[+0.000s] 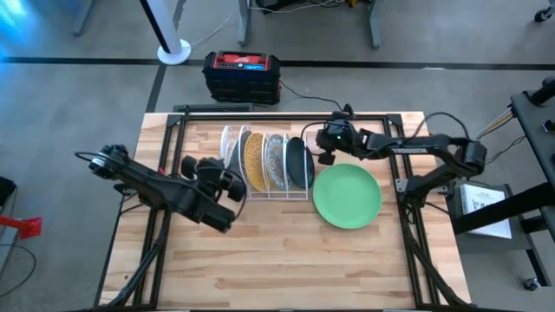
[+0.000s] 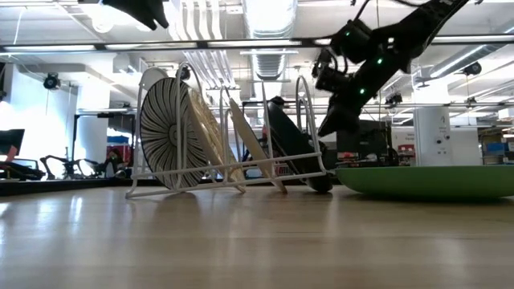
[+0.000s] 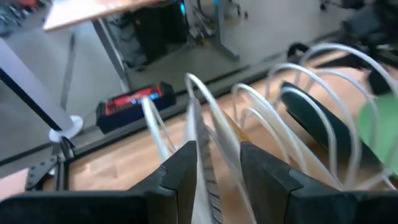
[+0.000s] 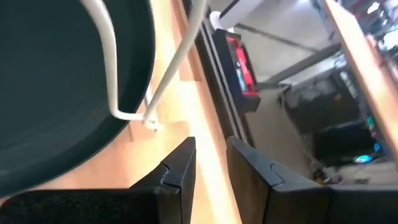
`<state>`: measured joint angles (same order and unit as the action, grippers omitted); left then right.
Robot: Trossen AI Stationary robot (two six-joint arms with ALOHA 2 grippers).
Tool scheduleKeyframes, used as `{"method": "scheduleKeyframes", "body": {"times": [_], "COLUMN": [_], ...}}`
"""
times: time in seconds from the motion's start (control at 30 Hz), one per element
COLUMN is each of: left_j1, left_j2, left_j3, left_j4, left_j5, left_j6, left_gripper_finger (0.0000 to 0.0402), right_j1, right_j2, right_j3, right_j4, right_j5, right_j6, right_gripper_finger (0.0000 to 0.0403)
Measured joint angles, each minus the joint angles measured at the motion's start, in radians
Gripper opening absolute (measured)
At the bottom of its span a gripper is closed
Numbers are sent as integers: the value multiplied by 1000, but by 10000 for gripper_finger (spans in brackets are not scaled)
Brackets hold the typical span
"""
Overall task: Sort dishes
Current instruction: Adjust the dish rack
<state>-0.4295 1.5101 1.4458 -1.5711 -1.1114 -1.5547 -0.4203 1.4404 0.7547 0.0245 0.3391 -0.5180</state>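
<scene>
dark teal plate (image 1: 299, 162) upright in white rack (image 1: 269, 192), right gripper (image 1: 323, 149) narrowly parted, empty

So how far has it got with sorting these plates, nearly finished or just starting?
Mostly done, it seems. Five plates stand in the white wire rack: a white plate, a dark striped plate, a mustard-yellow plate, another pale one, and the dark teal plate. The left end effector hovers empty near the rack; the right end effector hovers empty beside the teal plate. Left: the light green plate lying flat on the table.
</scene>
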Motion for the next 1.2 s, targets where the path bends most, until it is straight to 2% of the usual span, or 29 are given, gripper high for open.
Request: {"method": "scheduleKeyframes", "body": {"times": [0.17, 0.37, 0.53, 0.7, 0.83, 1.0, 1.2], "left_j1": [14, 72, 164, 211, 230, 244, 317], "left_j2": [-55, -117, -141, -127, -125, -121, -121], "left_j3": [-87, -148, -156, -144, -139, -106, -64], "left_j4": [12, 14, 14, 27, 31, 36, 1], "left_j5": [-80, -111, -108, -40, 60, 61, 125], "left_j6": [-16, 18, 26, 42, 4, 19, 102], "left_gripper_finger": [112, 112, 112, 112, 112, 112, 112], "right_j1": [0, -4, -4, -3, -3, -3, -3], "right_j2": [-133, -278, -358, -395, -393, -391, -391], "right_j3": [0, 0, 0, -9, -26, -36, -36], "right_j4": [-161, -244, -284, -322, -321, -320, -325], "right_j5": [-49, -233, -244, -285, -411, -555, -576], "right_j6": [179, 348, 448, 502, 586, 663, 680], "right_gripper_finger": [92, 98, 93, 90, 102, 132, 170]}}
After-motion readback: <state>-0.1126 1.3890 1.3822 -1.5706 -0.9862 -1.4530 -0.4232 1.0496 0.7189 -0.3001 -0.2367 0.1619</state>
